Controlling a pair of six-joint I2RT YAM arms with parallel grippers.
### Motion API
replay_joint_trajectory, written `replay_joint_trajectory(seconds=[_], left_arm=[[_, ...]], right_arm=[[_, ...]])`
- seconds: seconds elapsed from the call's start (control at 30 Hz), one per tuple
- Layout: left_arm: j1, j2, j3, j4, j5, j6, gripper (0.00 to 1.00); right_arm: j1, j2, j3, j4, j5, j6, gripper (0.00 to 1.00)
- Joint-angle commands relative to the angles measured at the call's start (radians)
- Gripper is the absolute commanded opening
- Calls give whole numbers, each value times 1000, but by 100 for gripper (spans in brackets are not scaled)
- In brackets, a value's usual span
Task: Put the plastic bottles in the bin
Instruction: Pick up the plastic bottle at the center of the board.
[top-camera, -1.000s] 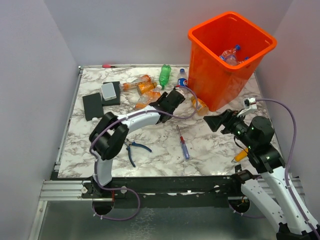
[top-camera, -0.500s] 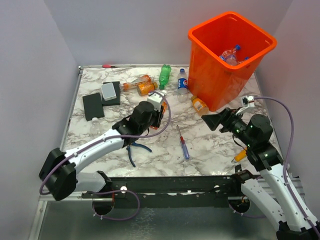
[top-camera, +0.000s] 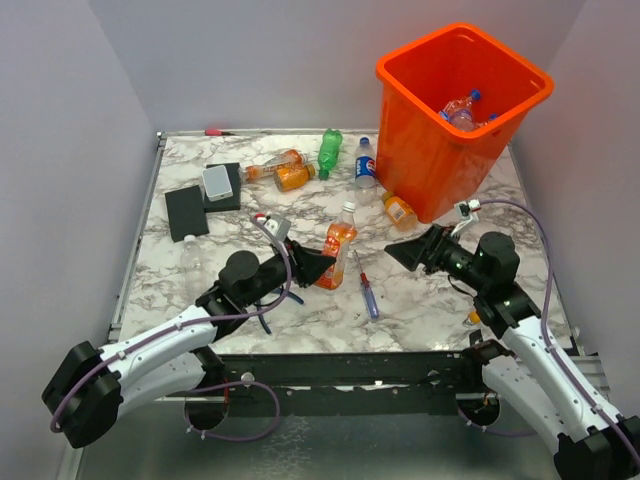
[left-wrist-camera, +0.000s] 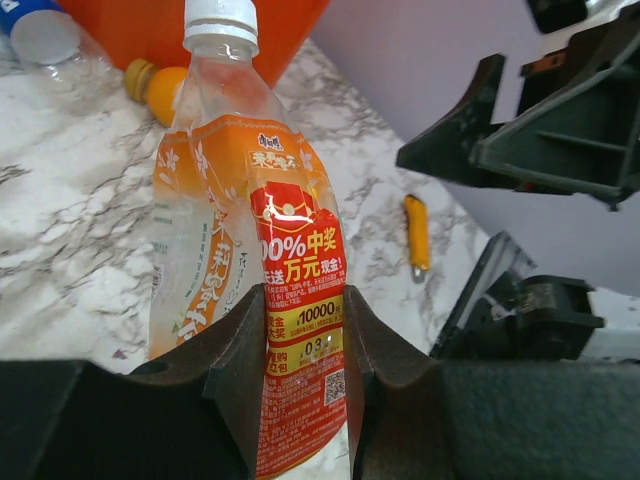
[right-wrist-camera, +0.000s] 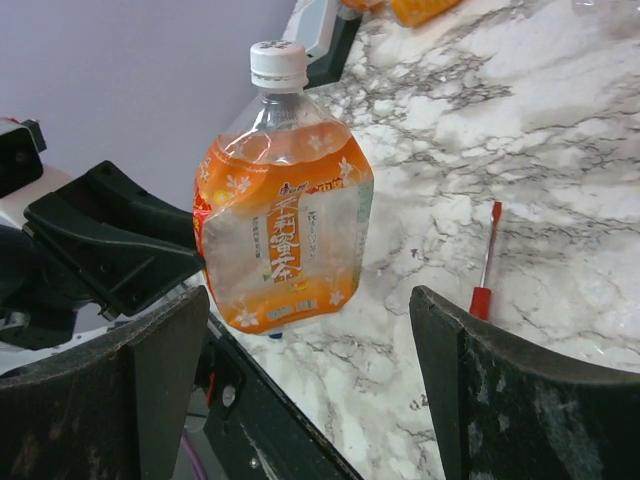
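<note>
**A:** Jaws of the left gripper (left-wrist-camera: 305, 330), how do they stand?

**B:** Clenched on the lower end of the orange-labelled bottle (top-camera: 338, 245), which sits cap-up and a little tilted at the centre of the top view.

**A:** And the right gripper (top-camera: 405, 250)?

**B:** Spread wide with nothing between them, just right of that bottle and facing it.

**A:** Where is the bin (top-camera: 430, 170)?

**B:** Upper right, standing on the marble table (top-camera: 440, 300). A clear bottle (top-camera: 460, 108) with a blue cap lies inside.

**A:** Others outside it?

**B:** In the upper middle lie a green bottle (top-camera: 329, 152) and a blue-labelled bottle (top-camera: 365, 165). A small orange bottle (top-camera: 399, 210) lies by the bin's foot.

**A:** Anything between the grippers?

**B:** A screwdriver (top-camera: 366, 285), flat on the table, just below the held bottle.
</note>
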Motion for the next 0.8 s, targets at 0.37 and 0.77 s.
replay_joint_trajectory(seconds=[0.37,0.77], left_arm=[[-1,-84,-102,384,165,-221,0],[-2,-92,-83,385,198,-234,0]], right_arm=[[17,128,106,299,-93,104,86],[95,380,366,243,-27,-25,83]])
